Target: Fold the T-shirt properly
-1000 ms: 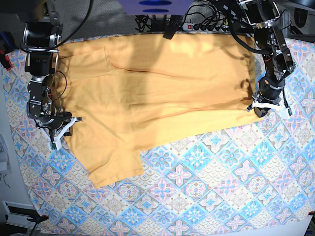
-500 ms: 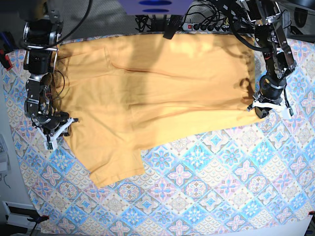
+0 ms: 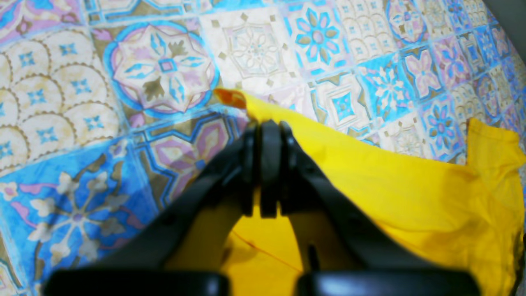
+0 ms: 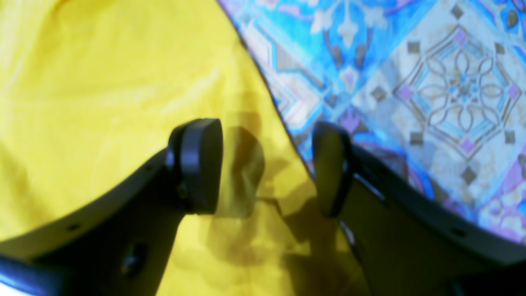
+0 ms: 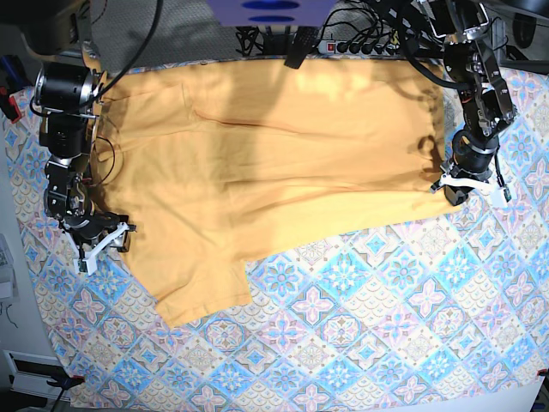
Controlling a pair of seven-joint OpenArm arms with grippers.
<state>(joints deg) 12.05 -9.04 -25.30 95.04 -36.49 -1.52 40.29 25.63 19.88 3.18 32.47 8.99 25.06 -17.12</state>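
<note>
The yellow-orange T-shirt (image 5: 274, 163) lies spread flat on the tablecloth, with one sleeve (image 5: 202, 296) pointing toward the front. My left gripper (image 5: 453, 190) is at the shirt's right-hand corner. In the left wrist view this gripper (image 3: 265, 139) is shut on the shirt's edge (image 3: 411, 185), and a small fabric corner (image 3: 230, 98) sticks out past the tips. My right gripper (image 5: 105, 240) is at the shirt's left edge. In the right wrist view it (image 4: 267, 168) is open and straddles the shirt's edge (image 4: 102, 82), one finger over fabric and one over cloth.
The blue-pink patterned tablecloth (image 5: 360, 326) covers the table. A power strip and cables (image 5: 360, 45) lie along the back edge. A red clamp (image 5: 10, 107) sits at the far left and the table's front edge runs along the bottom.
My right gripper has moved a little toward the front along the shirt's left edge. My left gripper has stayed at the right-hand corner.
</note>
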